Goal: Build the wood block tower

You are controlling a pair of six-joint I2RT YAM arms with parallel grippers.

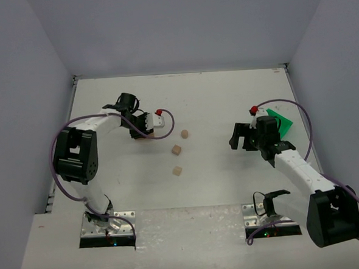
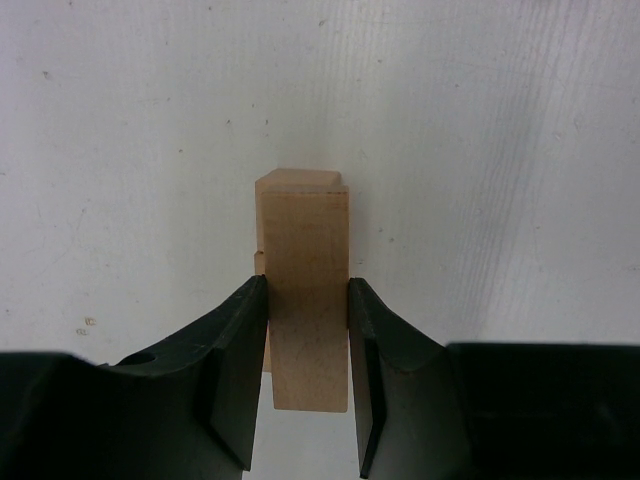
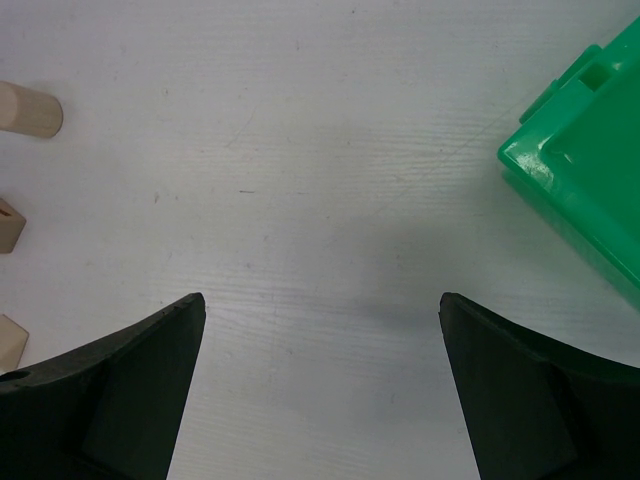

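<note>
Pinching the wooden bar [image 2: 305, 230] in left gripper [image 2: 307, 292], fingers closed on its long sides, far-left on the table [image 1: 225, 89]; probably gripped so for carrying to the stack spot; sliver of wood behind it, cannot tell if a separate block. Leaving two cubes [image 1: 177, 150] and a cylinder loose mid-table, just right of it, unstacked; nothing blocking them. Holding right gripper [image 3: 322, 300] wide open, empty, above the table; green bin [image 3: 585, 170] just far-right of it, off the path.
</note>
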